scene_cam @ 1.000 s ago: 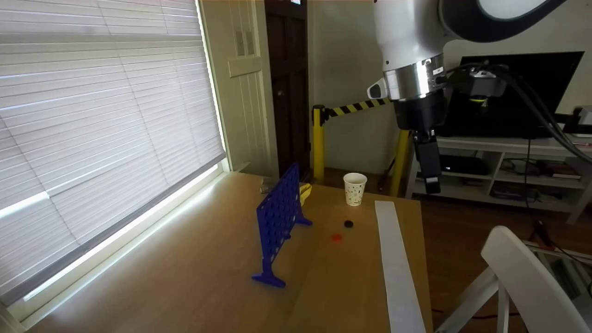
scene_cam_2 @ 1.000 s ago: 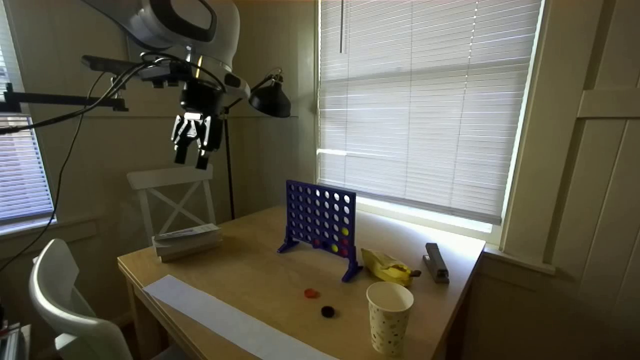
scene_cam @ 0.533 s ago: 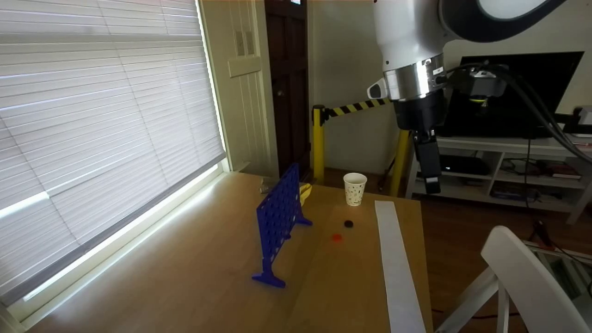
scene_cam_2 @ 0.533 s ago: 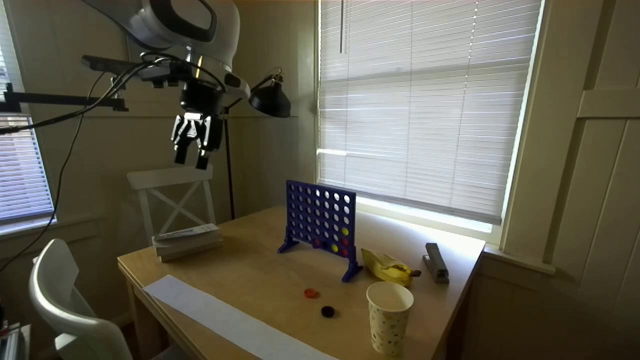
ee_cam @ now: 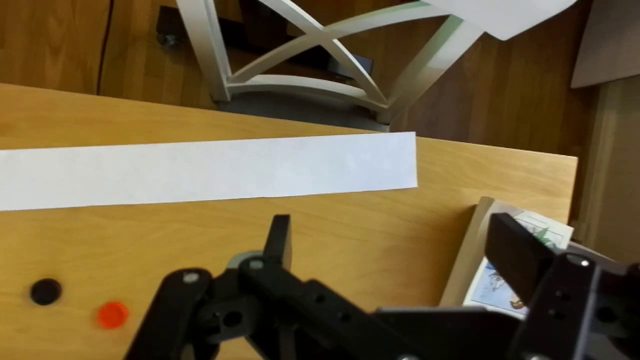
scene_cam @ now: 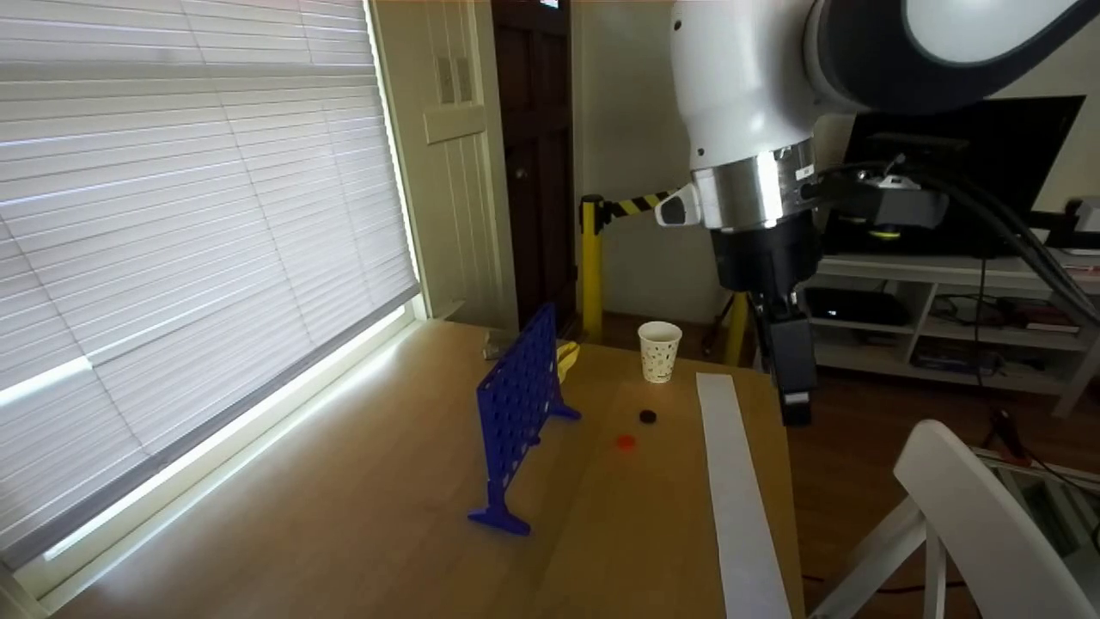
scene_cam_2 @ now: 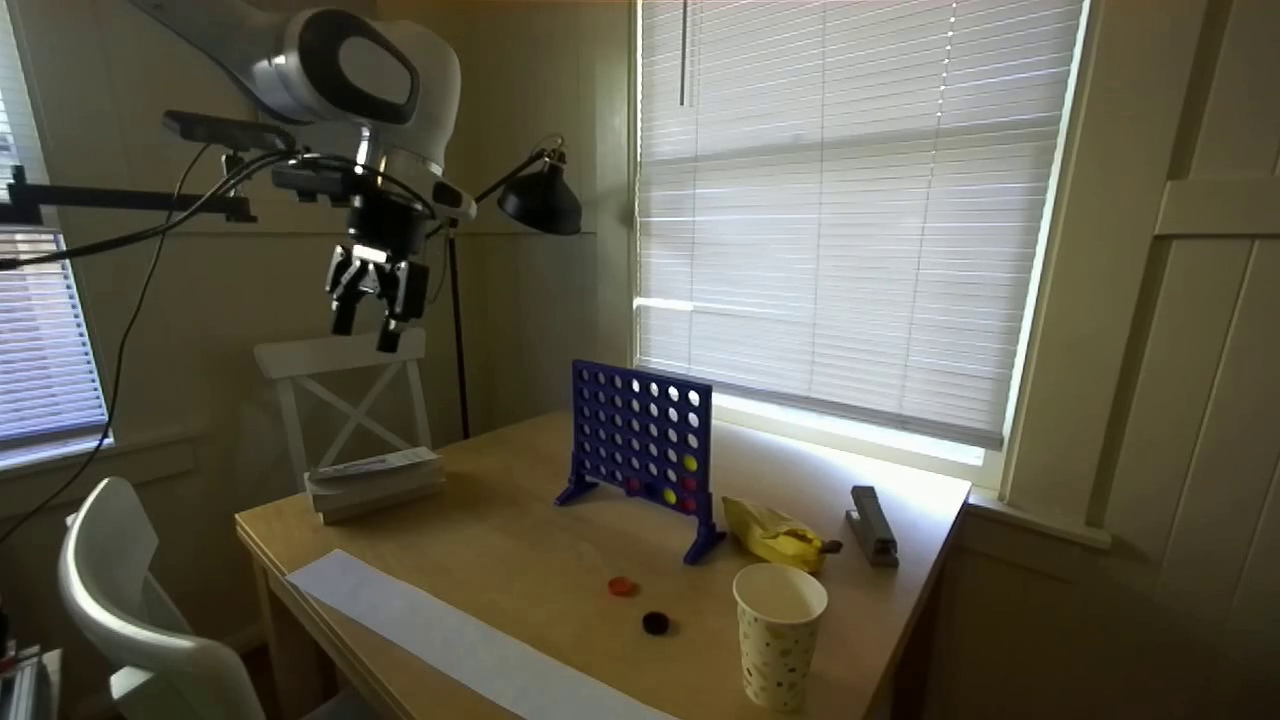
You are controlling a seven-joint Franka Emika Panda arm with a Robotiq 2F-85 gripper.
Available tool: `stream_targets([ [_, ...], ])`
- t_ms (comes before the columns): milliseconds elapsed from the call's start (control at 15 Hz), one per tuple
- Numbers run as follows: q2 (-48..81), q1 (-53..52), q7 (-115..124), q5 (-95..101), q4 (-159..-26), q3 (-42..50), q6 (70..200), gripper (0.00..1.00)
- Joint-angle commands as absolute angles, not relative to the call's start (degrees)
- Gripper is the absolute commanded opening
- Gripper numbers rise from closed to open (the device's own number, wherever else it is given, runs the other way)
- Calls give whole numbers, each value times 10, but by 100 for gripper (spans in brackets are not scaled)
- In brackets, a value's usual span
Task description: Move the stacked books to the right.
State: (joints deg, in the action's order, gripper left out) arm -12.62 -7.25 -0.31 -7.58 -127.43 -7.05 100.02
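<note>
The stacked books (scene_cam_2: 375,485) lie flat at the far left corner of the table in an exterior view. In the wrist view their top cover (ee_cam: 492,292), white-bordered with a blue and green picture, shows at the right, partly hidden behind a finger. The books are out of view in an exterior view. My gripper (scene_cam_2: 366,332) is open and empty, in the air above the books' height. It also shows in an exterior view (scene_cam: 796,413) and in the wrist view (ee_cam: 390,222). There, the right finger overlaps the books and the left finger is over bare wood.
A blue upright rack (scene_cam_2: 642,440) stands mid-table. A paper strip (scene_cam_2: 450,635) lies along the table edge. A red disc (scene_cam_2: 622,587), black disc (scene_cam_2: 656,623), paper cup (scene_cam_2: 778,640), yellow banana-like item (scene_cam_2: 775,535) and stapler (scene_cam_2: 873,525) are farther right. White chairs (scene_cam_2: 130,600) stand beside the table.
The arm and open gripper have moved lower in both exterior views, and slightly left. The books and the other table things have not moved.
</note>
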Motion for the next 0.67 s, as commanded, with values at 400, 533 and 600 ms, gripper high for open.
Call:
stream_targets([
  [400,30,-148,38,-225,-1252,-147,1247,100],
  [533,9,-146,31,-204,-1269,-147,1234,100],
  [600,26,-150,31,-207,-1265,-152,1250,100],
])
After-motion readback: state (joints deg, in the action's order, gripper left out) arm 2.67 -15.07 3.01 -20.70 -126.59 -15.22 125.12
